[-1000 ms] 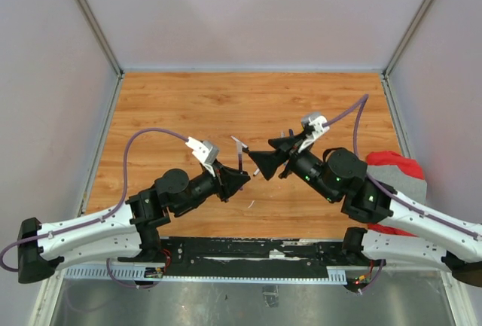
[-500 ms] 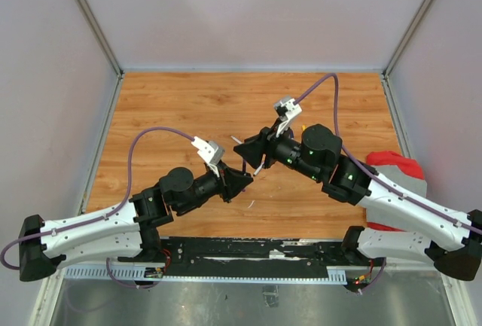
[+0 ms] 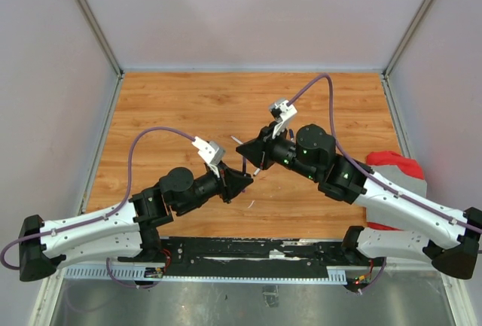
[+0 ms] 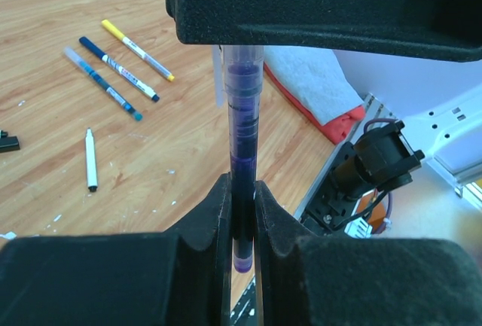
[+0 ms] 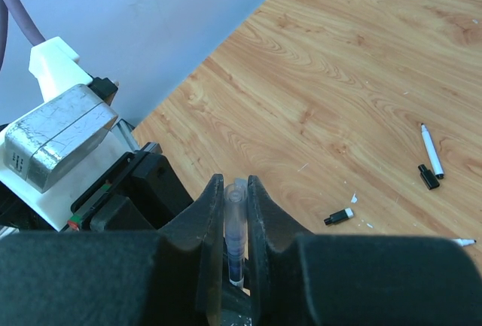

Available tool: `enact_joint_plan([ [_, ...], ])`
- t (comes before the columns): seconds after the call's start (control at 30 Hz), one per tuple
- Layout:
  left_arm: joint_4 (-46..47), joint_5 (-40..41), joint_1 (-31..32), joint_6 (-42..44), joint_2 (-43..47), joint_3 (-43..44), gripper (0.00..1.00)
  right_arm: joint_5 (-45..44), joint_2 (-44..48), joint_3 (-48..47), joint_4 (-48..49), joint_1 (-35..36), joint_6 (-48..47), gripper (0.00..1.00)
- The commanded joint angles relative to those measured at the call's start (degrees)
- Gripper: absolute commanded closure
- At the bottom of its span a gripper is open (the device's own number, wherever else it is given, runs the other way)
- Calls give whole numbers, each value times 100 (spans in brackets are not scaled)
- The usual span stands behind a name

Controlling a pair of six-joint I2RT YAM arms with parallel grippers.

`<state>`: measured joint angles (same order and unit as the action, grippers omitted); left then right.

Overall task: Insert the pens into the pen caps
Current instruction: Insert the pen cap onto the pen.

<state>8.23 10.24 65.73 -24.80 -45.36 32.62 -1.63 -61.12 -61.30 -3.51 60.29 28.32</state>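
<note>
Pen in left gripper clear from wrist; overhead barely shows it.

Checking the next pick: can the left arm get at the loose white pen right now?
Probably not yet: the left gripper is shut on the purple pen, which the right gripper also clamps. The white pen itself lies uncovered.

You have a wood-grain table top boxed in by plain pale grey wall panels at the back and on both sides, joined at the corners by slanting aluminium posts. Along the near edge you see a black rail above a dull metal sheet. The light is even and soft.
</note>
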Motion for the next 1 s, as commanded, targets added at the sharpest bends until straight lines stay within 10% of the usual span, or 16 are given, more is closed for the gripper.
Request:
enact_joint_plan([
  [0.0,180,44,-12,99,89,256,99,146,89,274,53,-27,123,99],
  [0.97,322,277,-10,144,634,411,99,-780,36,2094,144,1173,749,99],
])
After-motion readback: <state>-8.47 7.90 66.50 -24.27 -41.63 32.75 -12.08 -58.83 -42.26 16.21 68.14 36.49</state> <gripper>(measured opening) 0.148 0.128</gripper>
